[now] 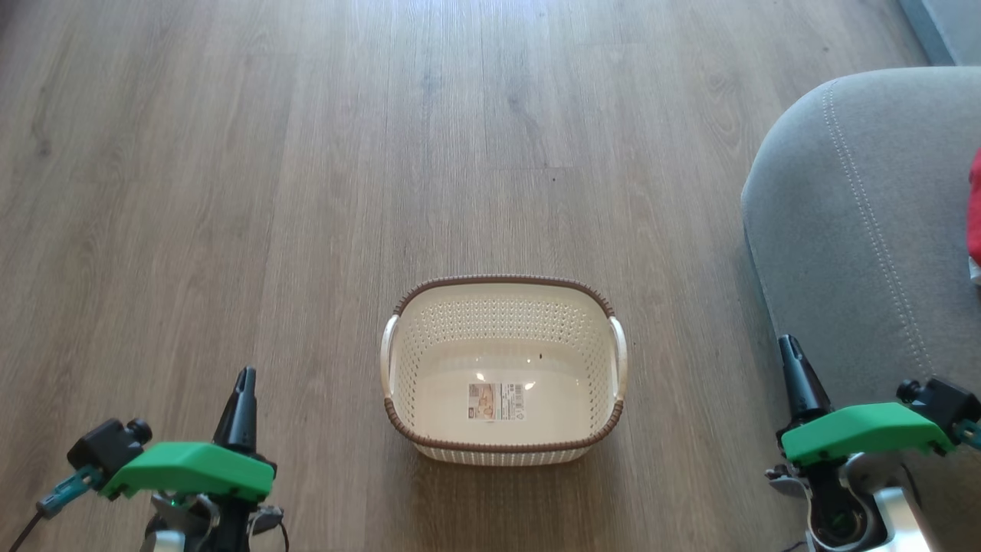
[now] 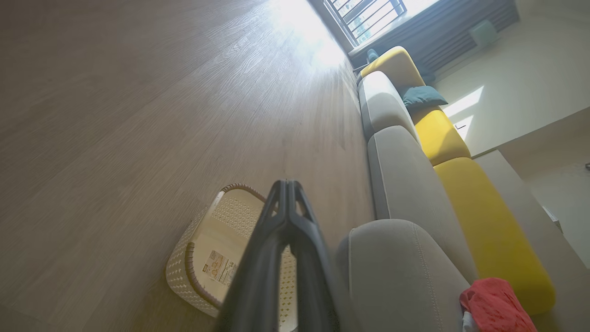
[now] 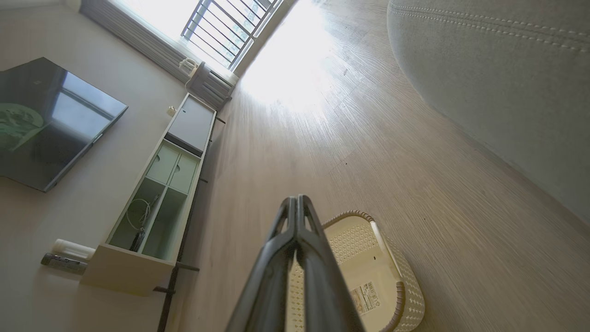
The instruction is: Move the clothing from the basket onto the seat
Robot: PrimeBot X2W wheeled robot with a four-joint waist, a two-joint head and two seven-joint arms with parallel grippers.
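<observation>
The cream basket (image 1: 502, 441) with a brown rim stands on the wood floor at the centre, holding nothing but a label sticker on its floor. It also shows as the basket (image 2: 203, 249) and the basket (image 3: 387, 276) in the wrist views. Red clothing (image 1: 975, 207) lies on the grey seat (image 1: 851, 230) at the right edge; the clothing (image 2: 495, 306) shows on the seat (image 2: 401, 276) in the left wrist view. My left gripper (image 1: 245, 379) is shut at the lower left, holding nothing. My right gripper (image 1: 789, 349) is shut at the lower right, beside the seat's front edge.
The seat belongs to a long grey sofa with yellow back cushions (image 2: 461, 184) and a teal pillow (image 2: 421, 96). A low cabinet (image 3: 161, 193) and a wall screen (image 3: 50, 120) stand across the room. A window (image 3: 221, 23) throws glare on the floor.
</observation>
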